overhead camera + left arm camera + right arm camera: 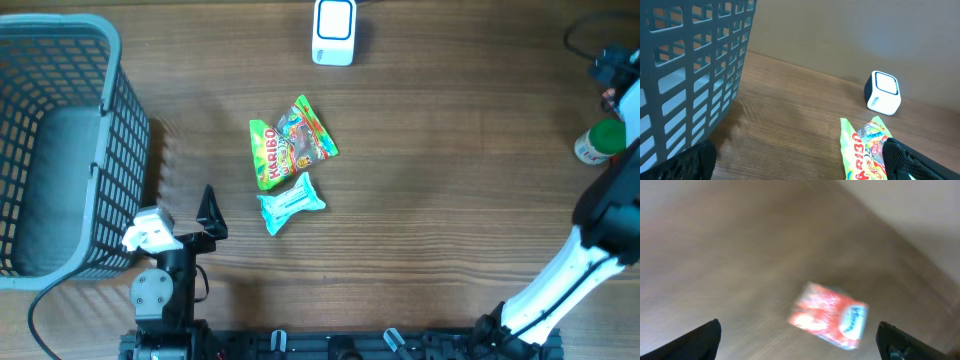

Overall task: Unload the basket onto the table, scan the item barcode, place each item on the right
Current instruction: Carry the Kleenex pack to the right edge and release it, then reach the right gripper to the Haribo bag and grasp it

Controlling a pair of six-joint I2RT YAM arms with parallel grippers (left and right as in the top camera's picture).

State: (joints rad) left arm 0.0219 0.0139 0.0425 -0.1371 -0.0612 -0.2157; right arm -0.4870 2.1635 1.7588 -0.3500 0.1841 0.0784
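- red pkt point(827, 315) below R gripper point(802, 342), long axis ~across R wrist view, blue/white logo end right; blurred, txt unreadable
- R jaws wide, empty
- L gripper point(800, 160) wide, empty
- "HARIBO" bag point(266, 155) mid-table, lengthwise near-to-far
- scanner point(334, 32) at far edge

White scanner point(334, 30) upright, far edge; Haribo bag point(290, 143) flat, centre; teal pkt point(290, 204) just beside.

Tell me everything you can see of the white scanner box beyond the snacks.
The scanner is a small white box with rounded corners, plastic by its look, with a dark side panel and a rounded-square window on its face. It sits on the wooden table, beyond the snack packets and apart from them. Nothing but the table touches it.
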